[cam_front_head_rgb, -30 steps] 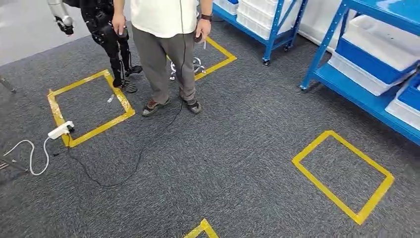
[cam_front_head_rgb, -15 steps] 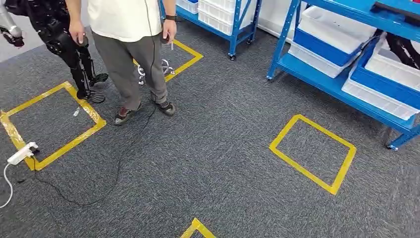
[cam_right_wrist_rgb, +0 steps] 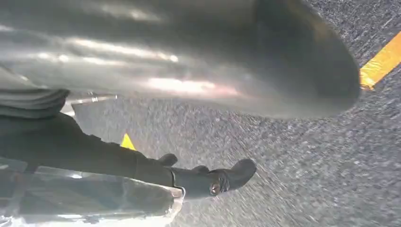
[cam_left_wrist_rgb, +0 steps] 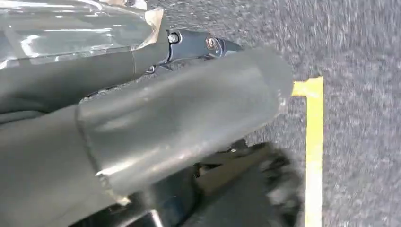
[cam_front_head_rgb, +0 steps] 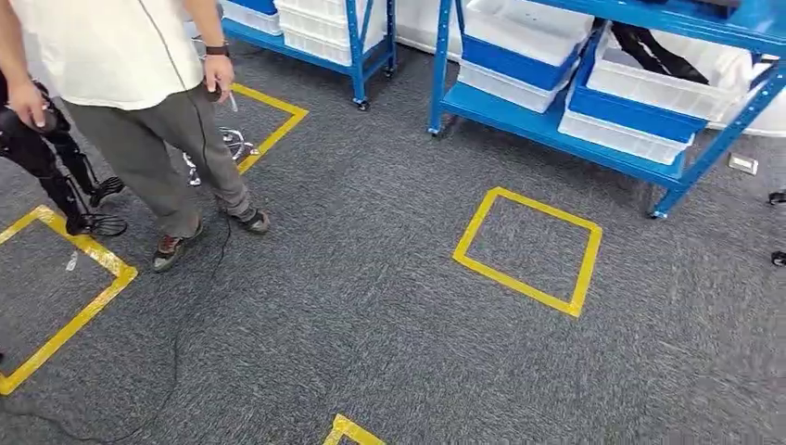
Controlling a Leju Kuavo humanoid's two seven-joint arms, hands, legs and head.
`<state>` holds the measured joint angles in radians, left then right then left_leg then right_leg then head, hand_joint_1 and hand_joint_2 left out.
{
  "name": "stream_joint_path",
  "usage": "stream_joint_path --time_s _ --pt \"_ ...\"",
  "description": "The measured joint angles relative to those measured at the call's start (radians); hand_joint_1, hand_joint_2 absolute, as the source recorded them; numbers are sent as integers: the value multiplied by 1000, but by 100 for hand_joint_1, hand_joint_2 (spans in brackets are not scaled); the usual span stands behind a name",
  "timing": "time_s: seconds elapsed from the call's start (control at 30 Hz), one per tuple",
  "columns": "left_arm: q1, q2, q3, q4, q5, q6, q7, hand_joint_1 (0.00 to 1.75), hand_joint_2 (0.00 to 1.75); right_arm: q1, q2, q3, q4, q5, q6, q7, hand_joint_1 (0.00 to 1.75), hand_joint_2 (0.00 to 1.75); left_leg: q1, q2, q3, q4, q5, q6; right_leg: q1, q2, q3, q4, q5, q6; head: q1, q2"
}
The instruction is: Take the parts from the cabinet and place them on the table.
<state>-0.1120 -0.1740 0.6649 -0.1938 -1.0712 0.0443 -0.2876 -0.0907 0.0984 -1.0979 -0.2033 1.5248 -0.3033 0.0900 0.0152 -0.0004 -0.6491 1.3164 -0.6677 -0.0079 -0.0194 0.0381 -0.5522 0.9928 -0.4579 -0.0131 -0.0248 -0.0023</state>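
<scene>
approaching the blue cabinet (cam_front_head_rgb: 565, 116) across the carpet, parts lying in its white bins (cam_front_head_rgb: 640, 88). left robot hand (cam_left_wrist_rgb: 189, 118) and right robot hand (cam_right_wrist_rgb: 198, 61) hanging over the floor, the right one open and empty, grip state of the left one impossible to tell. next needing to be reaching into a bin.

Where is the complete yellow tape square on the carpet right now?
In the head view, the yellow tape square lies right of centre on the grey carpet, just in front of the blue shelving rack holding white bins, and well to the right of the standing person.

No readable text, labels, brands or numbers anywhere.
</scene>
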Motion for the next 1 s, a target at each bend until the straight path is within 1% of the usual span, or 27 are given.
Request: stream_joint_path --time_s 0.03,0.1,0.13,0.17,0.2,0.23,0.27,0.3,0.33,0.37,0.4,0.47,0.5,0.53,0.57,0.6,0.63,0.67,0.7,0.73,0.8,0.83,0.87,0.9,0.93,0.97,1.0 --pt "0 0 0 0 0 0 0 0 0 2 0 0 0 -1 0 0 0 0 0 -1 3 -20 30 1 0 17 1 1 0 0 0 0" --pt "-1 0 0 0 0 0 0 0 0 3 0 0 0 -2 0 0 0 0 3 -14 62 -165 129 6 0 49 5 3 0 1 0 0" --pt "-2 1 0 0 0 0 0 0 0 2 1 0 0 -2 0 0 0 0 6 -53 97 -250 175 11 0 64 5 3 0 1 0 0" --pt "-1 3 0 0 0 0 0 0 0 1 3 0 0 -2 0 0 0 0 10 -126 110 -290 181 18 1 73 -1 5 1 4 1 0" --pt "-1 3 0 0 0 0 0 0 0 -4 4 0 1 -2 0 0 0 0 14 -124 116 -317 176 17 10 87 -10 10 1 11 3 0" --pt "0 5 0 0 0 0 0 0 0 -5 4 0 1 -2 -1 0 0 0 7 -110 112 -310 176 18 -1 98 -17 9 7 20 0 0" --pt "-1 4 0 0 0 0 0 0 0 -1 3 0 1 -2 -1 0 0 0 1 -99 113 -310 176 20 0 112 -25 7 10 26 2 0" --pt "0 3 0 0 0 0 0 0 0 1 4 0 1 -1 -1 0 0 0 -2 -86 116 -315 179 28 -2 126 -35 3 13 37 -1 0" --pt "-2 0 0 0 0 0 0 0 0 1 1 0 1 -2 -2 0 0 0 7 -67 120 -330 189 42 1 102 -37 15 8 39 2 0" --pt "-4 -2 0 0 -1 0 -1 0 0 2 1 0 1 -1 -3 0 0 0 3 -54 123 -335 190 46 4 30 -52 45 -11 39 2 0" --pt "-5 -1 0 0 -2 0 -1 0 0 -2 4 0 1 -2 -3 0 0 0 3 -33 123 -335 189 55 4 -6 -87 110 -49 34 10 0" --pt "-2 -1 0 0 -2 -1 -1 0 0 -6 5 0 1 -1 -3 0 0 0 -1 9 122 -334 188 55 3 -23 -166 272 -118 34 9 0" --pt "-2 0 0 0 -2 -1 -1 0 0 -5 4 0 1 -1 -3 0 0 0 -1 25 121 -334 188 54 2 -26 -185 316 -127 40 11 0" --pt "-3 -1 0 0 -2 -1 -1 0 0 -2 4 0 1 -1 -3 0 0 0 -1 40 121 -334 187 53 -1 -29 -177 308 -118 48 10 0" --pt "-4 -1 0 0 -2 -1 -1 0 0 0 3 0 1 -1 -3 1 0 0 0 53 122 -334 186 51 -2 -33 -145 255 -96 59 11 0" --pt "-4 -3 0 0 -2 -1 -1 0 0 1 1 0 1 0 -3 1 0 0 2 66 124 -333 184 48 -4 -45 -91 163 -63 69 11 0" --pt "-4 -3 0 0 -2 -1 -1 0 0 -1 0 0 1 0 -3 1 0 0 3 79 128 -333 181 43 -8 -75 -28 54 -31 77 11 0" --pt "-5 -2 0 0 -2 -1 -1 0 0 -3 1 1 1 1 -3 1 0 0 -5 90 132 -331 177 35 -8 -122 -5 5 -21 68 12 0" --pt "-5 -3 0 0 -2 -1 -2 0 0 -6 1 1 1 1 -3 1 0 0 -8 100 136 -329 170 26 5 -121 -1 3 -10 61 11 0" --pt "-6 -2 0 0 -2 -1 -2 0 0 -6 2 1 1 1 -3 1 0 0 -8 109 140 -329 169 22 3 -106 -3 8 -9 50 7 0" --pt "-10 -2 0 0 -2 -1 -2 0 0 -1 0 1 1 1 -3 1 0 0 -3 129 152 -337 167 8 14 -84 -14 9 -14 36 9 0" --pt "-12 -3 0 -1 -2 -1 -3 0 0 -1 -1 1 1 -2 0 1 0 0 3 125 154 -332 159 -2 -9 -70 2 0 -7 22 10 0" --pt "-14 -3 0 0 -2 0 -3 0 0 0 0 0 1 -6 1 1 0 0 6 72 148 -304 134 -6 -9 -59 1 0 -6 18 1 0" --pt "-13 -3 0 0 -2 0 -3 0 0 -2 -1 0 1 -7 1 1 0 0 8 34 123 -245 92 -5 -9 -52 0 0 -1 5 -3 0" --pt "-11 -2 0 0 -2 0 -3 0 0 -4 0 0 1 -8 1 1 0 0 8 12 85 -160 45 -5 -6 -39 -1 0 -2 3 -2 0" --pt "-8 -2 0 0 -2 0 -3 0 0 -5 0 0 1 -8 1 1 0 0 7 3 46 -79 9 -6 -3 -25 -2 1 -1 2 -3 0" --pt "-5 -2 0 0 -2 0 -3 0 0 -5 0 0 1 -8 1 1 0 0 7 0 15 -20 -4 -7 1 -10 -2 1 0 0 -2 0"
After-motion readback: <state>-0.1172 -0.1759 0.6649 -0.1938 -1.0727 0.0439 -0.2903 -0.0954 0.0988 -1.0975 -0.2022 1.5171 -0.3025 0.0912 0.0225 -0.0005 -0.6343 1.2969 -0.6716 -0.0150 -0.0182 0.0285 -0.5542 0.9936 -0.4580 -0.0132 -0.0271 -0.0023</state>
